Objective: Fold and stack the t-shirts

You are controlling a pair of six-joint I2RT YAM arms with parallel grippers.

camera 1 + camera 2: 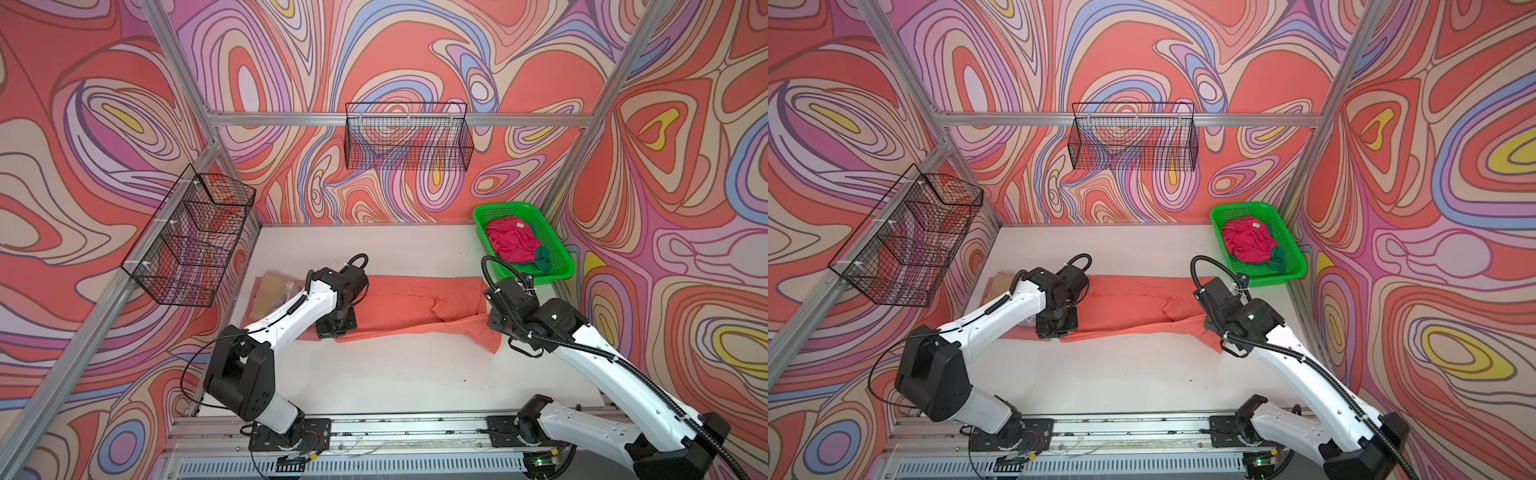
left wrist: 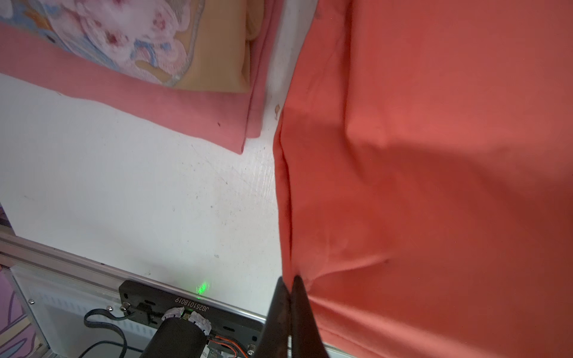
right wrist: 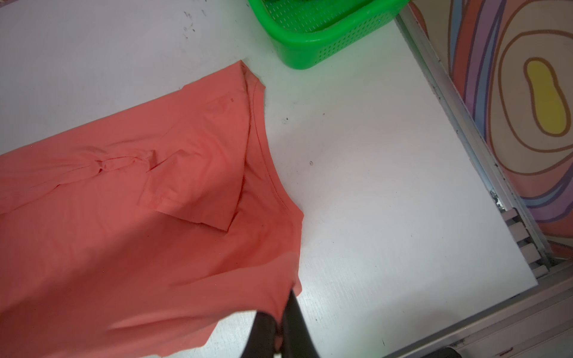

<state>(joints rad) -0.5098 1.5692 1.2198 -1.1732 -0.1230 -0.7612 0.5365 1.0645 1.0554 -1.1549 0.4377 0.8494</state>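
Lying long and creased, coral-orange t-shirt (image 1: 399, 303), sleeve folded inward

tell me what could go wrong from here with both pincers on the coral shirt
1. The left pincer and right pincer each pinch only a thin edge of the coral shirt; it may slip out mid-fold.
2. Its bunched creases could get folded in.
3. The folded tan shirt lies close by the left pincer; dragging could disturb it.
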